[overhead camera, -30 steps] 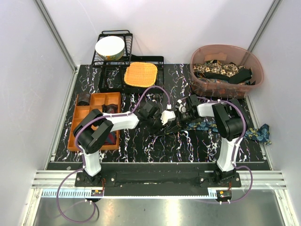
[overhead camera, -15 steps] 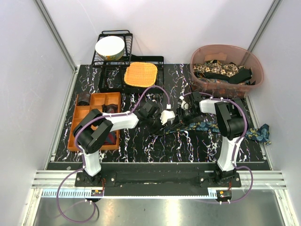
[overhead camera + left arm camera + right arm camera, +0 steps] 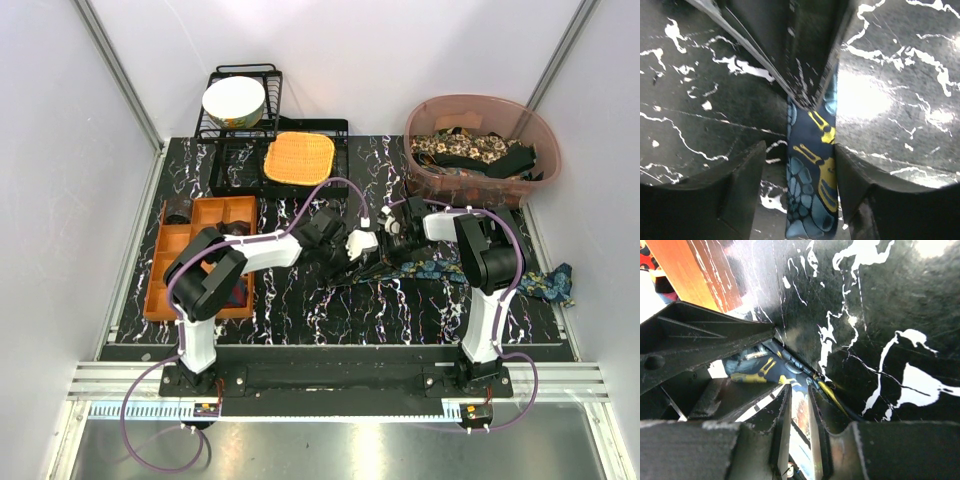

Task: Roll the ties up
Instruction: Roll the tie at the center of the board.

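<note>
A dark blue tie with teal-yellow print [image 3: 440, 270] lies across the black marbled table, its far end at the right edge. Its narrow end lies between my two grippers at the table's middle. My left gripper [image 3: 362, 258] is open and straddles the tie [image 3: 810, 200]; the fabric lies against the right finger [image 3: 865, 190] and apart from the left one. My right gripper [image 3: 383, 252] meets it head on, its jaws nearly closed [image 3: 800, 387] and resting over the tie's end [image 3: 755, 371]. More ties fill the pink bin [image 3: 480, 150].
An orange divided tray [image 3: 205, 255] with dark items stands at the left. A black dish rack [image 3: 240, 130] with a white bowl [image 3: 233, 100] and a square orange woven mat [image 3: 298, 158] stand at the back. White walls close in both sides.
My left gripper has shifted slightly right, closer to the right gripper. The right wrist has turned a little over the tie's end. The tie's long part has not moved.
</note>
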Controlling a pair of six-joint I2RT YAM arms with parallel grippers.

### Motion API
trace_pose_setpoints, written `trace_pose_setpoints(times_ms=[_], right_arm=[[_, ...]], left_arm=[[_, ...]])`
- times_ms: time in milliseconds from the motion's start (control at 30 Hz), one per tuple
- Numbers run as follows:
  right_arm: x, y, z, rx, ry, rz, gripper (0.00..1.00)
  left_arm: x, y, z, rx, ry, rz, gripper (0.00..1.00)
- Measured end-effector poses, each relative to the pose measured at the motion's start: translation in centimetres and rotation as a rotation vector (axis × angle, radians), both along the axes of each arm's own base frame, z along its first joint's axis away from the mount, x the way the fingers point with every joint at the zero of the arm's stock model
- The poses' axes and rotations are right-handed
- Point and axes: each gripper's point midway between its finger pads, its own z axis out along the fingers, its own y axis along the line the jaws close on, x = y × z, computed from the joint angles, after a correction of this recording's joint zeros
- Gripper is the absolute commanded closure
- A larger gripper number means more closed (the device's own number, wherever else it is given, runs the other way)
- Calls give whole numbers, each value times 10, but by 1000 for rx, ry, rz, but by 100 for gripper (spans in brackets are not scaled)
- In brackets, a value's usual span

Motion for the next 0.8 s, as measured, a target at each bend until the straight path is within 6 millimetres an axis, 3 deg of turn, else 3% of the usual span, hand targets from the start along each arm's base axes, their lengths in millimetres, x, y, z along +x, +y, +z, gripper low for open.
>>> trace_pose_setpoints(times_ms=[200, 400, 433, 500, 533, 700, 800], right_arm=[[-6, 2, -1, 31, 28, -14, 75], [-23, 0, 2, 49, 82, -19, 66], [-24, -2, 4, 45, 78, -18, 61], [-21, -10, 10, 25, 61, -20, 56], [-18, -16, 13, 15, 43, -23, 56], [7, -37, 34, -17, -69, -29, 56], [3, -38, 36, -19, -62, -13, 48]], left_arm=[[1, -1, -1, 27, -3, -32, 63], [-7, -2, -3, 33, -7, -94, 68], [-8, -2, -3, 34, -9, -100, 69], [-8, -3, -3, 35, -14, -109, 66], [-8, -2, -3, 35, -16, -111, 60], [-10, -1, -2, 34, -17, -117, 50], [-15, 3, -2, 36, -14, -113, 44]])
